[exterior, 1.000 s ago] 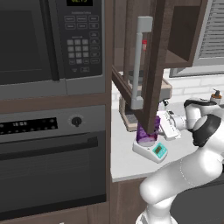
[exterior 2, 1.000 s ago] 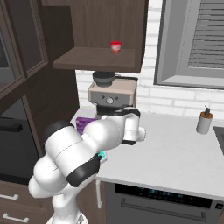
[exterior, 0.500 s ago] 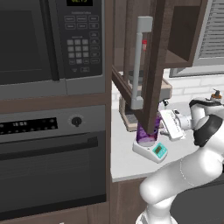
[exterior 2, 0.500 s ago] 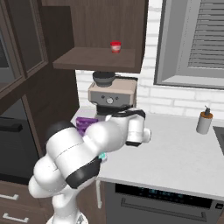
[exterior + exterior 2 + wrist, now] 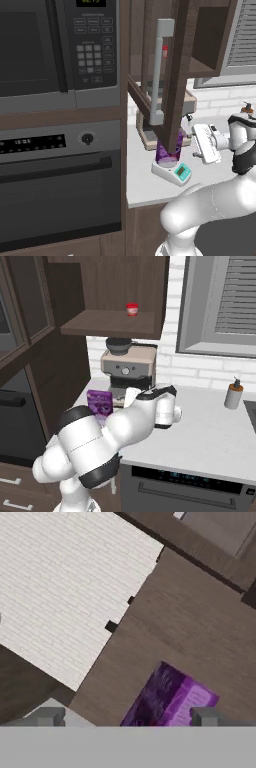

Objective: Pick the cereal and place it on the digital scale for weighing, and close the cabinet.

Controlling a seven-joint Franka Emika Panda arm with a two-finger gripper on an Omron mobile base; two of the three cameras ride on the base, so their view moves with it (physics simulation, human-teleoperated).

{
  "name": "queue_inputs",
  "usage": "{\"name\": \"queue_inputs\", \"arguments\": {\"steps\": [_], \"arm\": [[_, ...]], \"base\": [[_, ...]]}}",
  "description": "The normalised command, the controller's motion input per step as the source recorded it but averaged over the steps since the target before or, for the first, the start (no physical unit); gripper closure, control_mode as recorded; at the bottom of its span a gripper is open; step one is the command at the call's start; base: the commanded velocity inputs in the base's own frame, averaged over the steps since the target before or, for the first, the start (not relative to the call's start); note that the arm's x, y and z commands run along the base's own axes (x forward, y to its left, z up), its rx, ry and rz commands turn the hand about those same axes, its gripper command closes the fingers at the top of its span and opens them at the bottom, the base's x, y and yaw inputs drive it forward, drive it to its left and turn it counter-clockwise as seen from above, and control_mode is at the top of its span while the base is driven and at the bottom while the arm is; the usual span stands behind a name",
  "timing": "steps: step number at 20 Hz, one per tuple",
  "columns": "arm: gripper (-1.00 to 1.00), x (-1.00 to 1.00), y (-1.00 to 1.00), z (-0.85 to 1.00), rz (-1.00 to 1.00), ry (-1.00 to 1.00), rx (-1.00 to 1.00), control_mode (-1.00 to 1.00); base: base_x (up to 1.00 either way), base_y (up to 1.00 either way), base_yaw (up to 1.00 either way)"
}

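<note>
Cereal [image 5: 168,150] upright on scale [image 5: 172,172], near table's [image 5: 210,436] front-left corner. Cabinet door [image 5: 175,75] open. End effector [image 5: 206,143] just right of cereal, empty, fingers apart.

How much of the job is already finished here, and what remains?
Done: the cereal stands on the digital scale. In hand: nothing; the gripper is beside the box, and its fingers are open. Left: the cabinet door is open, with a red-capped jar on its shelf.
</note>
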Motion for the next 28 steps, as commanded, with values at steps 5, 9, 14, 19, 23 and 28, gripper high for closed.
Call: {"name": "queue_inputs", "arguments": {"steps": [5,9,14,19,23,28], "arm": [[-1.00,-0.70,0.29,0.52,-0.03,-0.70,-0.02,-1.00],[-1.00,-0.49,0.67,0.69,-0.10,-0.59,0.00,-1.00],[-1.00,-0.59,0.62,0.67,-0.20,-0.46,0.00,-1.00],[-1.00,-0.65,0.47,0.80,-0.21,-0.26,0.01,-1.00],[-1.00,-0.70,0.49,0.69,-0.21,-0.23,0.04,-1.00],[-1.00,-0.79,0.54,0.54,-0.15,-0.19,0.02,-1.00]], "base": [[0.00,0.00,0.00],[0.00,0.00,0.00],[0.00,0.00,0.00],[0.00,0.00,0.00],[0.00,0.00,0.00],[0.00,0.00,0.00]]}}
